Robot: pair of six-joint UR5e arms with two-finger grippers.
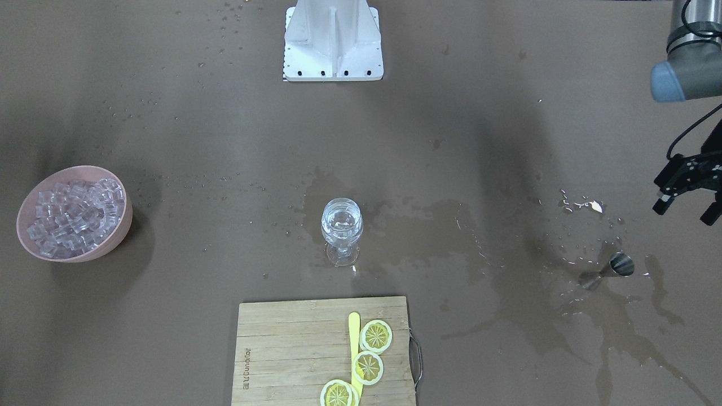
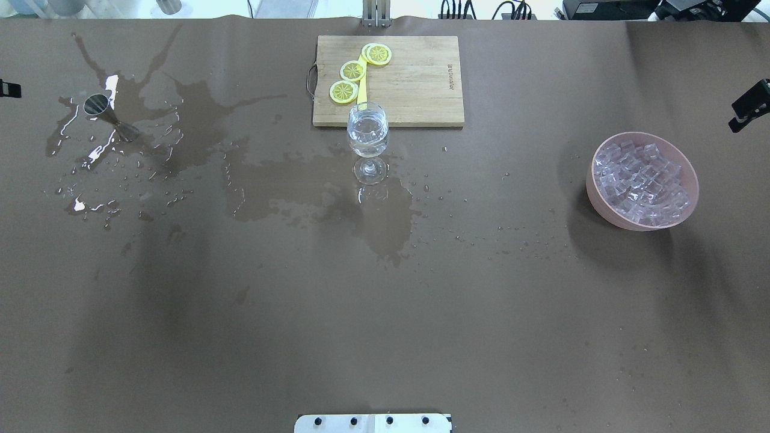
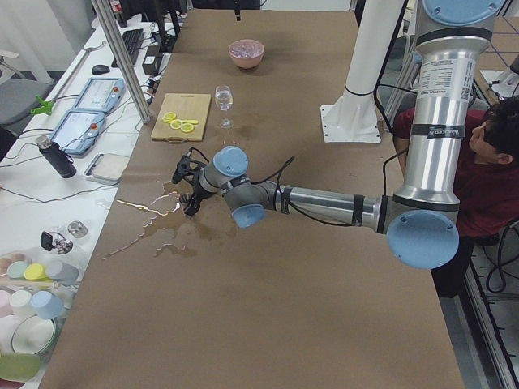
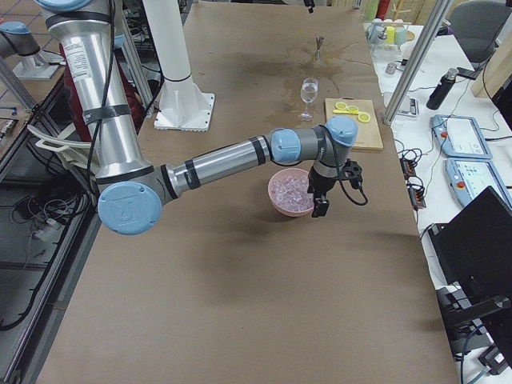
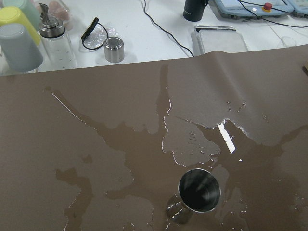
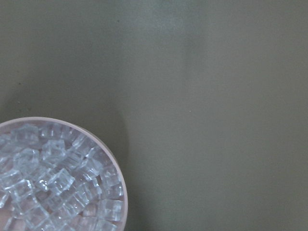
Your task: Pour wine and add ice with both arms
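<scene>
A stemmed glass (image 1: 341, 224) stands mid-table with the wine, a clear liquid, in its bowl; it also shows in the overhead view (image 2: 367, 131). The ice (image 1: 76, 217) fills a pink bowl (image 2: 601, 198) and also shows in the right wrist view (image 6: 53, 183). My left gripper (image 1: 685, 210) is open and empty, hovering a little to the robot's side of a steel jigger (image 1: 610, 269). The jigger stands in a puddle below it in the left wrist view (image 5: 199, 190). My right gripper (image 2: 741, 115) is at the overhead view's right edge, just beyond the bowl, and looks open and empty.
A wooden cutting board (image 1: 282, 349) with three lemon slices (image 1: 375, 335) and a yellow strip lies just beyond the glass. Wet spill patches (image 2: 180, 114) spread from the jigger toward the glass. The white base plate (image 1: 333, 56) sits at the robot's edge.
</scene>
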